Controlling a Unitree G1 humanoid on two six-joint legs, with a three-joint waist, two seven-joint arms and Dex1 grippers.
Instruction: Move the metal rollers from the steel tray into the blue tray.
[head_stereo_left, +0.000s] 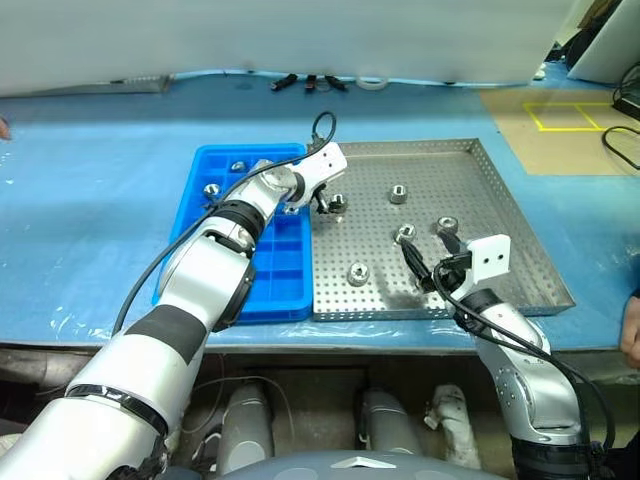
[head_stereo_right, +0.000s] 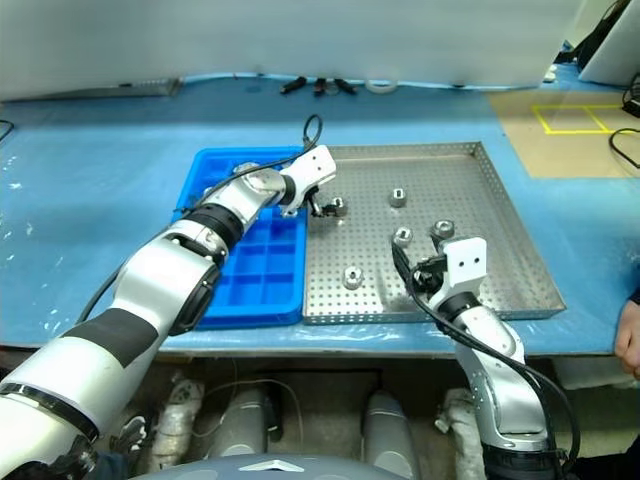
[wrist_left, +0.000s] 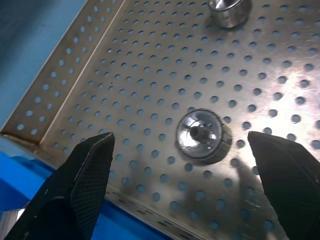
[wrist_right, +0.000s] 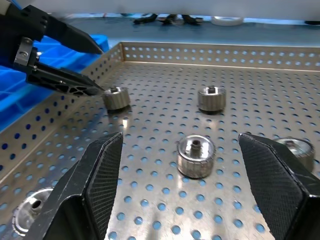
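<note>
While spread, left claw (head_stereo_left: 331, 203) straddles roller (head_stereo_left: 338, 203).

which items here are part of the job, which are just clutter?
Job:
- metal rollers on the steel tray, five loose there
- rollers already in the blue tray, at its far end
- left pincer, open, at the roller by the steel tray's left rim
- right pincer, open

Clutter:
- black clips and white tape roll at the far table edge
- yellow table marking
</note>
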